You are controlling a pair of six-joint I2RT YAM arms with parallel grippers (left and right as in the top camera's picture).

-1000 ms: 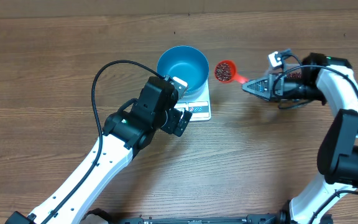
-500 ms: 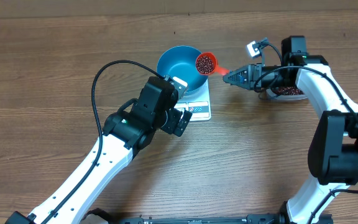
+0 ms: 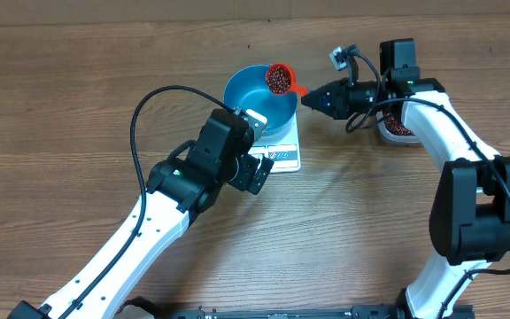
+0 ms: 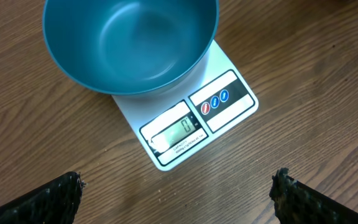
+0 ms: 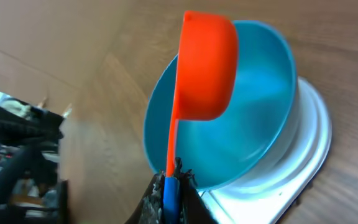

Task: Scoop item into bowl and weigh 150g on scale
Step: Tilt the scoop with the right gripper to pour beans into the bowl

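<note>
Right gripper (image 3: 308, 97), pinching the orange scoop (image 3: 279, 79) by its handle, holds beans (image 3: 277, 80) over the blue bowl's (image 3: 248, 96) rim on the scale (image 3: 286, 156). Tip slowly, watching the display. Left gripper (image 4: 179, 196) spread, empty.

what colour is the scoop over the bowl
Orange-red scoop, seen best in the right wrist view.

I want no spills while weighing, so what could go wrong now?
The scoop hangs near the bowl rim, not its middle; tipped here, beans may fall outside. The bowl overhangs the scale, so a bump from the scoop could shift it and upset the zero reading.
</note>
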